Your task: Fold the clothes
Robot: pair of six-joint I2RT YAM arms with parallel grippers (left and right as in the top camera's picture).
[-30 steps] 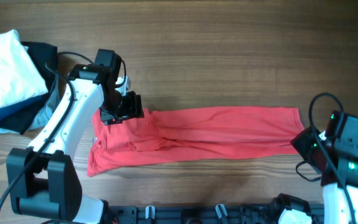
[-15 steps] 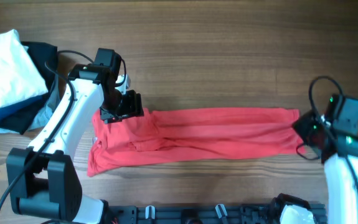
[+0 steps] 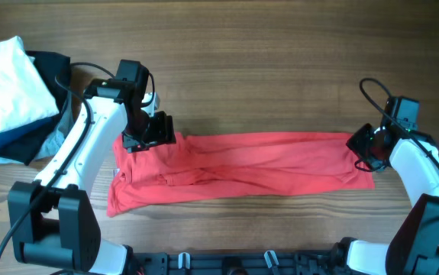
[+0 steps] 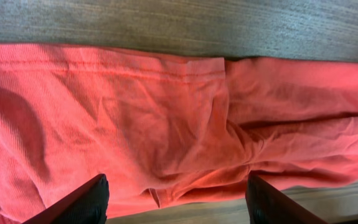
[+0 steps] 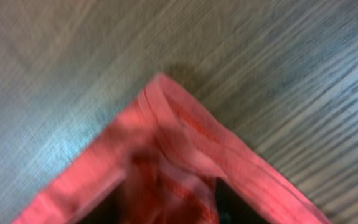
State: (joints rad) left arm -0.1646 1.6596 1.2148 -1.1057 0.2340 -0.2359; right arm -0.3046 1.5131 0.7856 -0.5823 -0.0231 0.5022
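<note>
A red garment point(image 3: 242, 164) lies stretched left to right across the wooden table. My left gripper point(image 3: 149, 134) is over its upper left end. In the left wrist view its fingers point(image 4: 175, 208) are wide apart, open and empty, with wrinkled red cloth point(image 4: 135, 118) beneath. My right gripper point(image 3: 362, 147) is at the garment's right end. In the blurred right wrist view its fingers point(image 5: 169, 202) are apart over a corner of the red cloth point(image 5: 166, 106), with cloth between them.
A pile of other clothes sits at the back left, with a white piece point(image 3: 1, 76) on top of dark blue and black ones point(image 3: 47, 69). A black rail point(image 3: 242, 263) runs along the front edge.
My right arm has come down onto the garment's right end. The left arm and the garment have not moved.
</note>
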